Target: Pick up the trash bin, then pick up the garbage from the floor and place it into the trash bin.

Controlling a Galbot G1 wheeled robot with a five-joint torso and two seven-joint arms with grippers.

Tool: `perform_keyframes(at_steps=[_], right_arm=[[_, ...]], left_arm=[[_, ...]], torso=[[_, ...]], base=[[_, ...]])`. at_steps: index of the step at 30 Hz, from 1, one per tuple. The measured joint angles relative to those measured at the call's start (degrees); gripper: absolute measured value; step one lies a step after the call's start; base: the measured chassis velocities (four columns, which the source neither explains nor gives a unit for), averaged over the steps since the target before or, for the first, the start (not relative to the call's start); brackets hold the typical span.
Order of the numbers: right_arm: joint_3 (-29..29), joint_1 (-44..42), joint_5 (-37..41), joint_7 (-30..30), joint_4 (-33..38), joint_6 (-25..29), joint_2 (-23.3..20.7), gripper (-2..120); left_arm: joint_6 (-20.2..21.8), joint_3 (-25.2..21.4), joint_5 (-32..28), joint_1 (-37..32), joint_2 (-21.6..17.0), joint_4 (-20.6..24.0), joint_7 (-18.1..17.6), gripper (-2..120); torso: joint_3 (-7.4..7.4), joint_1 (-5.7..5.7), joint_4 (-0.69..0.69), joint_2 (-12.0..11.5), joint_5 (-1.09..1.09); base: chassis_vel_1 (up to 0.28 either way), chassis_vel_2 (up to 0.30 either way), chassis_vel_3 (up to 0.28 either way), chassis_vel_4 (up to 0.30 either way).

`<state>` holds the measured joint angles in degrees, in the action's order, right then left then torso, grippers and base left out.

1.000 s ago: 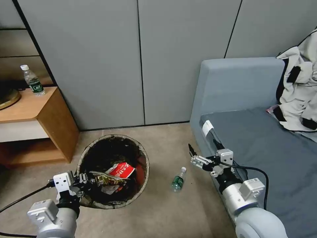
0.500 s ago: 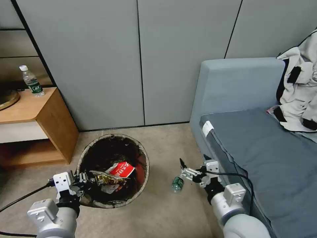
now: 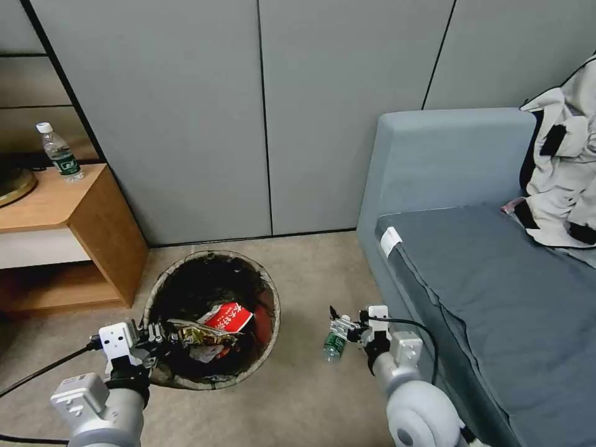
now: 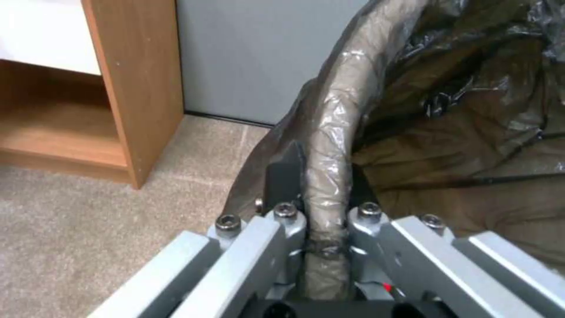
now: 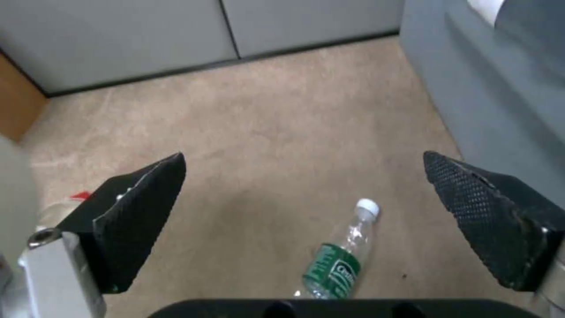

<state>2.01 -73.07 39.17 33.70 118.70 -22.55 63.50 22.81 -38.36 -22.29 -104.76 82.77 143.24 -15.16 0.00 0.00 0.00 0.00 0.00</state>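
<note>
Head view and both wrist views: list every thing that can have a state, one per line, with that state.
trash bin: upright, bag-lined, holding litter, rim gripped.
left pincer: shut on the bin's rim.
right pincer: open, above the floor bottle.
floor bottle: lying on its side on the carpet, capped, ungrasped.
red-and-white carton: inside the bin.
cabinet bottle: standing upright, capped.
jacket: crumpled on the sofa.

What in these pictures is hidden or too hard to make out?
- Bottle on the floor: in the head view the right tool covers its cap end; in the right wrist view its base is cut off.
- Trash bin: its floor is buried under wrappers and the carton.
- Bottle label print: too small to read.
</note>
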Motion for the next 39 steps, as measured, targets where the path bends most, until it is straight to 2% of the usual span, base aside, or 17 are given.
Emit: perform_keyframes(at_steps=[11,20,28,39], right_arm=[[-2.34,7.36,4.38,1.68,-9.82,0.23,1.21,100],[-4.10,12.34,6.54,2.61,-20.62,0.43,4.11,100],[-5.42,14.25,9.90,6.46,-25.89,0.10,6.59,100],[-6.23,17.20,10.64,9.35,-31.85,-0.03,9.90,100]], left_arm=[[-0.13,0.04,0.00,0.01,-0.05,0.00,-0.09,3],[-0.18,0.19,-0.01,-0.02,-0.03,0.00,-0.12,3],[-0.19,0.27,0.03,0.02,0.14,0.00,-0.15,3],[-0.19,0.55,0.10,0.46,0.28,0.00,-0.16,3]], torso=[[0.00,0.00,0.00,0.00,0.00],[0.00,0.00,0.00,0.00,0.00],[0.00,0.00,0.00,0.00,0.00],[0.00,0.00,0.00,0.00,0.00]], base=[[0.000,0.000,0.000,0.000],[0.000,0.000,0.000,0.000],[0.000,0.000,0.000,0.000],[0.000,0.000,0.000,0.000]])
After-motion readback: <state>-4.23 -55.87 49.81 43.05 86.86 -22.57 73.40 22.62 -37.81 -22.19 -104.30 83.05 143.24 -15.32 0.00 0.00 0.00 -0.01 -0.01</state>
